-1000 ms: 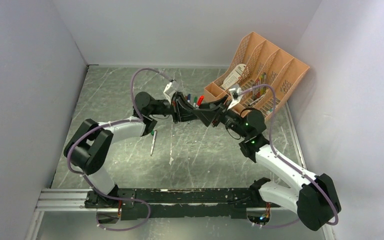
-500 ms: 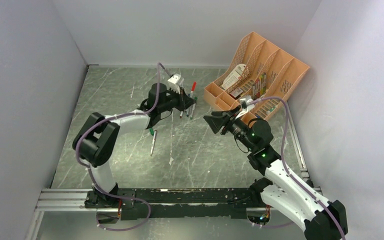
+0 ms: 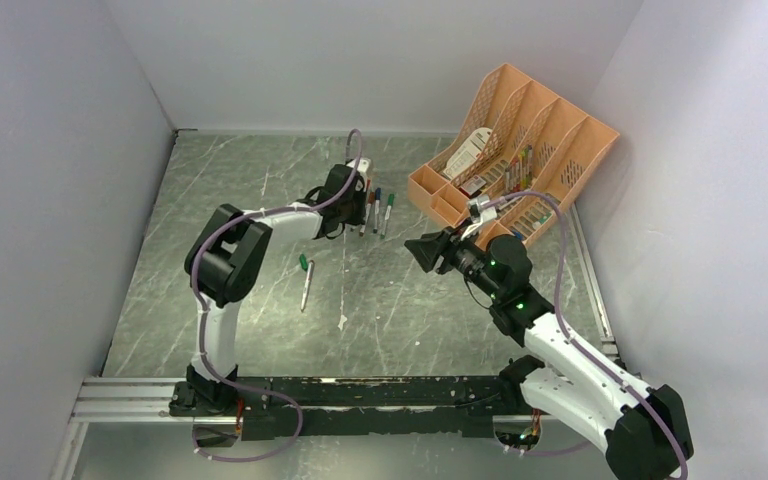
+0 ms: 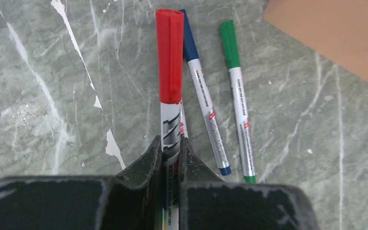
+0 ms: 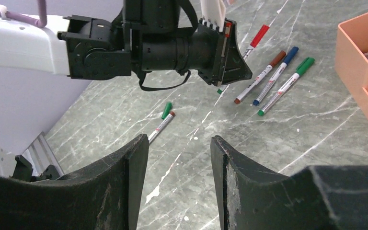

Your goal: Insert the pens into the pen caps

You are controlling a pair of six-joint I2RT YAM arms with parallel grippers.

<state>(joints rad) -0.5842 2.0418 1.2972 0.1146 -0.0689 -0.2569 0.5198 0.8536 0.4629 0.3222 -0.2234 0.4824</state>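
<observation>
my left fingers [image 4: 152,154] are clenched on the barrel of a whitish-grey marker pen with a red cap [image 4: 169,62], which sticks out ahead of them over the green marbled table [image 3: 240,190]. just beside it on the table lie a blue-capped pen [image 4: 204,98] and a green-capped pen [image 4: 238,98], near each other and roughly parallel. from my right wrist i also see a brown-capped pen [image 5: 261,76] lying next to the blue one. whether the red-capped pen touches the table i cannot tell.

my right fingers [image 5: 135,160] stand apart with nothing between them, raised above the table and facing my left arm. nearer my bases, a loose small green cap [image 5: 166,109] lies at the end of an uncapped whitish pen [image 5: 159,128]. the orange plastic organiser [image 3: 520,140] stands at the far right of the table.
</observation>
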